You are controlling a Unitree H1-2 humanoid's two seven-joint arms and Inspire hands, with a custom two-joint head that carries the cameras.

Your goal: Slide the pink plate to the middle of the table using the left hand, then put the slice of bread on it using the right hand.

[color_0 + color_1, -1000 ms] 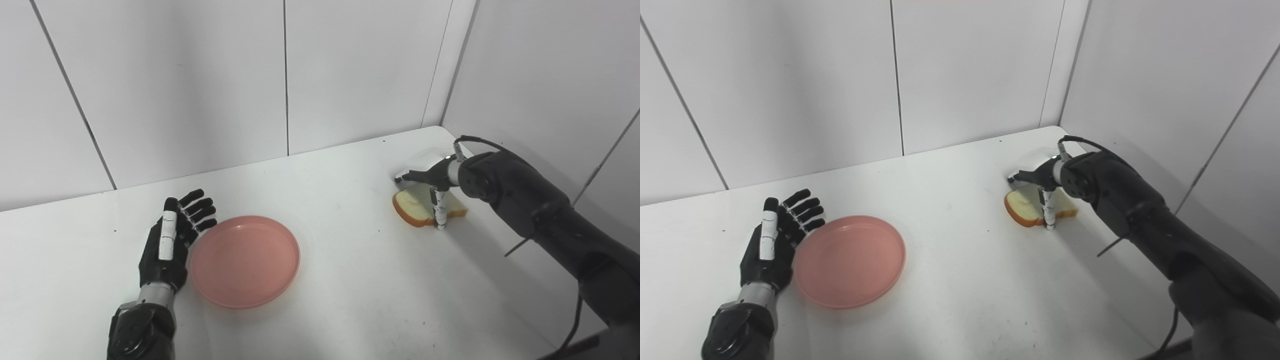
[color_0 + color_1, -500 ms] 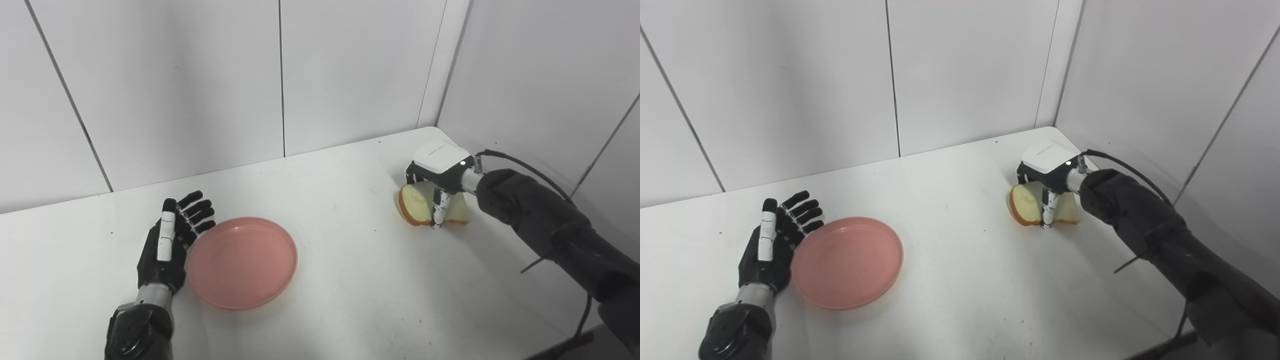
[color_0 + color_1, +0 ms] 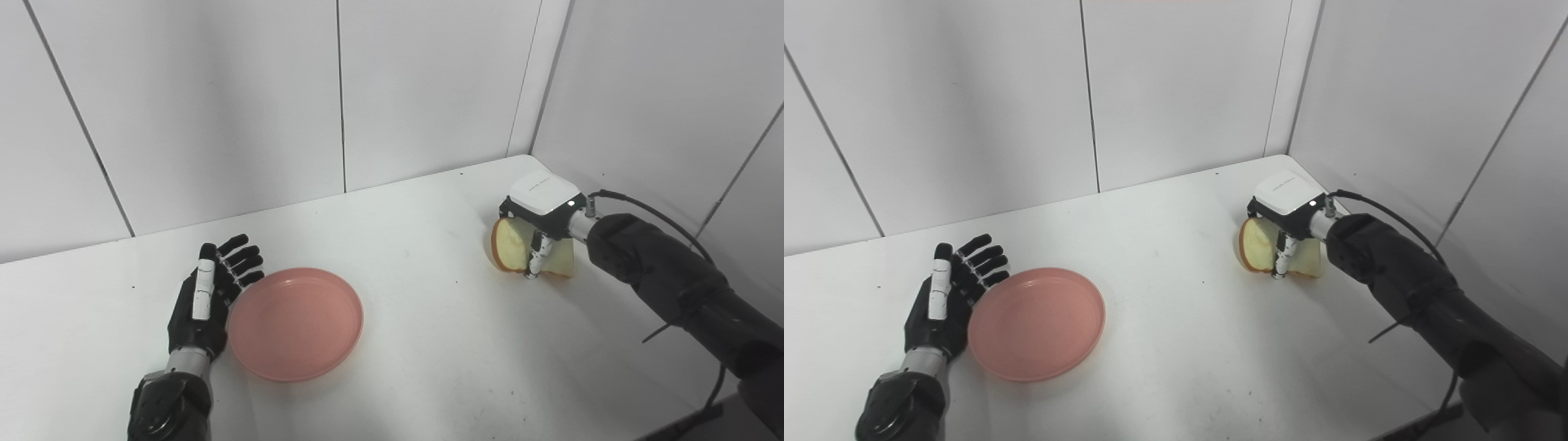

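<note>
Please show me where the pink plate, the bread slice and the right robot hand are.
pink plate [image 3: 294, 321], left eye view, bare inner floor.
bread slice [image 3: 509, 245], left eye view, pale crumb face.
right robot hand [image 3: 1287, 205], right eye view, white back cover.

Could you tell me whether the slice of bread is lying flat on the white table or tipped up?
Tipped up: the tan-crusted slice of bread stands nearly on edge, its pale face sideways, gripped by the right hand.

The right hand [image 3: 539, 211] covers the top of the bread [image 3: 514, 252], hiding its far fingers. Both arms are cut off by the near edge. Whether the bread touches the table [image 3: 429, 343] is unclear.
</note>
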